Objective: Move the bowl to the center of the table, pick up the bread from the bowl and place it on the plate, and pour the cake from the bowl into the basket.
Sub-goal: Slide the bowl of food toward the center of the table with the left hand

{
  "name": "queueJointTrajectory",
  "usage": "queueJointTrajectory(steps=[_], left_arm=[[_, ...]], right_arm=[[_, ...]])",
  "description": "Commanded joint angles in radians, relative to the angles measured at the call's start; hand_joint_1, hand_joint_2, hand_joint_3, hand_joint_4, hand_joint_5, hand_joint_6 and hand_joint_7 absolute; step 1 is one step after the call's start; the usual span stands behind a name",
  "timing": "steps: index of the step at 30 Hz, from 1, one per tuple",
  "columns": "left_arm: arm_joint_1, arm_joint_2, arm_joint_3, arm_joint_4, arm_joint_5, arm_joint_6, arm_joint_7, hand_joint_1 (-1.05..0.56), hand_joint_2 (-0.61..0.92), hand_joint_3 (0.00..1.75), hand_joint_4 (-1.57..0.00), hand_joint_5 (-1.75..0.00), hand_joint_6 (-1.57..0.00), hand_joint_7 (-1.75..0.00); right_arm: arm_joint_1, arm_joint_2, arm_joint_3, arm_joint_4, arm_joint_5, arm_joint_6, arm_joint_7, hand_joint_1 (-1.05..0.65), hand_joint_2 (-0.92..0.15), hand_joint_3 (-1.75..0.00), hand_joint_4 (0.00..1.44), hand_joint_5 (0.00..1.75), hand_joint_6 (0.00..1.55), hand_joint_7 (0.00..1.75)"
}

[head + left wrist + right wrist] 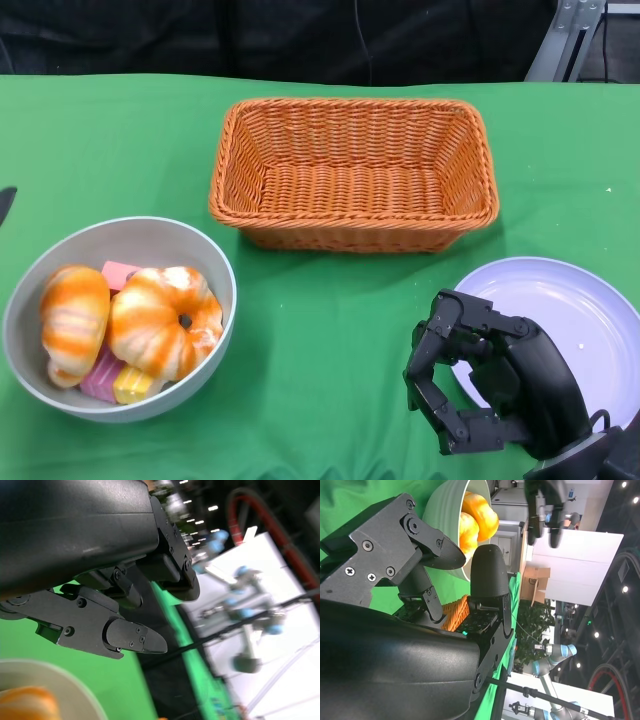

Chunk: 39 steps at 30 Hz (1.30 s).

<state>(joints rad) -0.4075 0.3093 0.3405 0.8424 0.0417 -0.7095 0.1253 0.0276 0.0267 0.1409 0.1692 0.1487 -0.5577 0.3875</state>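
Far left edge of the green desk [320,330]: black tip of the left hand [6,203], fingers apart in its wrist view, holding nothing. Beside it, grey round bowl [215,262] at lower left, holding two orange-glazed bread rolls [160,318] over pink and yellow cake pieces [118,380]. Centre back: orange woven wicker basket [353,235]. Lower right: lavender round plate [580,310], with the right hand [470,385] over its near-left edge, fingers loosely curled, gripping nothing.

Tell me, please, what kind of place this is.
Probably a robotics lab or exhibition hall: a table under a green cloth, other robot arms standing behind it, and rows of ceiling lights.
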Motion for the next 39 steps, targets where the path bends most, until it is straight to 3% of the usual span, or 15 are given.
queueJointTrajectory(steps=[1,9,12,16,20,32,39], left_arm=[[-0.033,0.02,-0.018,0.044,-0.008,0.097,0.004,-0.29,0.92,0.16,-0.59,0.0,-0.54,0.0],[-0.065,0.034,-0.064,0.147,0.001,0.248,0.012,-0.3,0.92,0.15,-0.51,0.0,-0.47,0.0],[-0.075,0.034,-0.061,0.182,-0.017,0.266,-0.001,-0.33,0.92,0.15,-0.56,-0.03,-0.45,0.0],[-0.079,0.042,-0.085,0.197,-0.012,0.305,-0.024,-0.37,0.92,0.18,-0.43,0.0,-0.39,0.0],[-0.073,0.049,-0.124,0.174,-0.004,0.376,-0.074,-0.44,0.92,0.24,-0.31,0.0,-0.29,0.0],[-0.039,0.055,-0.205,0.08,0.009,0.501,-0.179,-0.49,0.92,0.33,-0.22,0.0,-0.19,0.0],[-0.007,0.063,-0.26,-0.064,0.024,0.663,-0.239,-0.51,0.92,0.4,-0.21,0.0,-0.16,0.0]], right_arm=[[-0.001,-0.007,-0.003,-0.006,0.003,-0.004,-0.002,-0.09,-0.46,-1.15,0.76,1.69,0.68,1.43],[0.0,-0.006,-0.001,-0.009,0.005,-0.005,-0.001,-0.09,-0.46,-1.14,0.76,1.69,0.68,1.44],[-0.003,-0.005,-0.003,-0.003,-0.003,-0.015,-0.006,-0.1,-0.45,-1.15,0.76,1.69,0.68,1.44],[-0.005,-0.005,-0.004,0.0,-0.004,-0.019,-0.006,-0.09,-0.45,-1.16,0.77,1.68,0.69,1.44],[-0.002,-0.006,-0.002,-0.008,0.004,-0.004,-0.003,-0.09,-0.45,-1.17,0.76,1.69,0.68,1.43],[-0.004,-0.001,0.0,-0.01,-0.004,-0.008,-0.016,-0.08,-0.44,-1.17,0.77,1.68,0.69,1.43],[-0.001,-0.003,0.001,-0.017,-0.01,0.001,-0.022,-0.1,-0.45,-1.16,0.77,1.67,0.69,1.43]])
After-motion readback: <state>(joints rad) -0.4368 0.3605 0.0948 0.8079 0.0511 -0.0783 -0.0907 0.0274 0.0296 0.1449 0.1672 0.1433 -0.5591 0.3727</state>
